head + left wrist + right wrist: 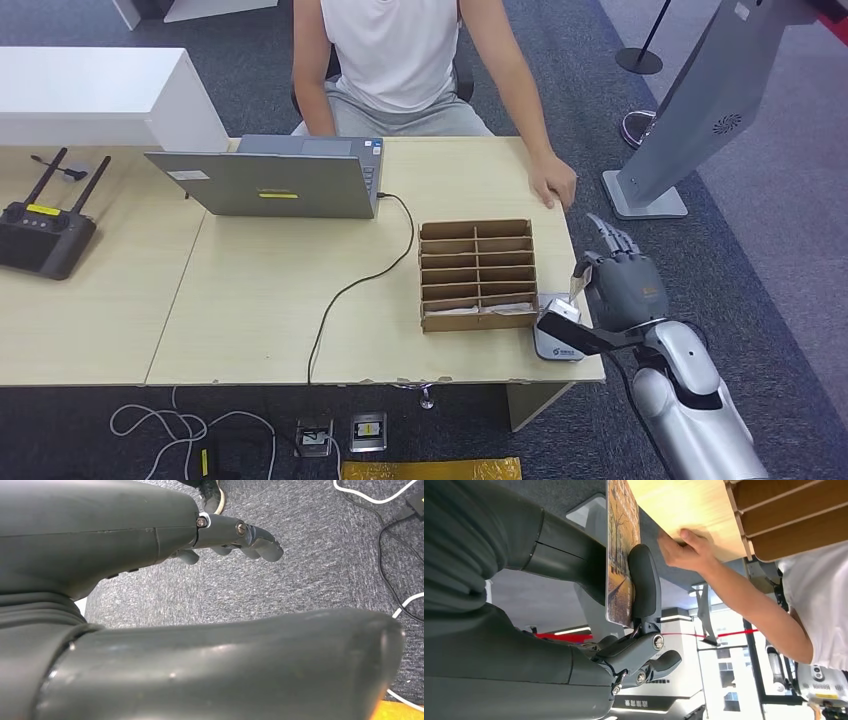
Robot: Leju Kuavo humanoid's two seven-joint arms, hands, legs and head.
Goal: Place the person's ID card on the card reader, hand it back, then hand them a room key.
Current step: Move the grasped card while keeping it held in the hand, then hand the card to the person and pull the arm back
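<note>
My right hand point(622, 288) hovers at the table's near right corner, just above the white card reader point(556, 340). It pinches a card point(619, 550) with a golden tree picture between thumb and a finger; in the head view the card point(579, 281) shows as a thin pale edge. The person's hand point(553, 185) curls over the table's far right edge, a short way beyond my hand. A brown slotted cardboard box point(477, 273) stands left of the reader. My left hand point(235, 537) hangs over grey carpet, its fingers open, holding nothing.
An open grey laptop point(268, 181) sits mid-table, its black cable point(355, 285) running to the front edge. A black remote controller lies at the far left. A grey kiosk stand point(690, 120) rises right of the table. The seated person point(400, 60) faces me.
</note>
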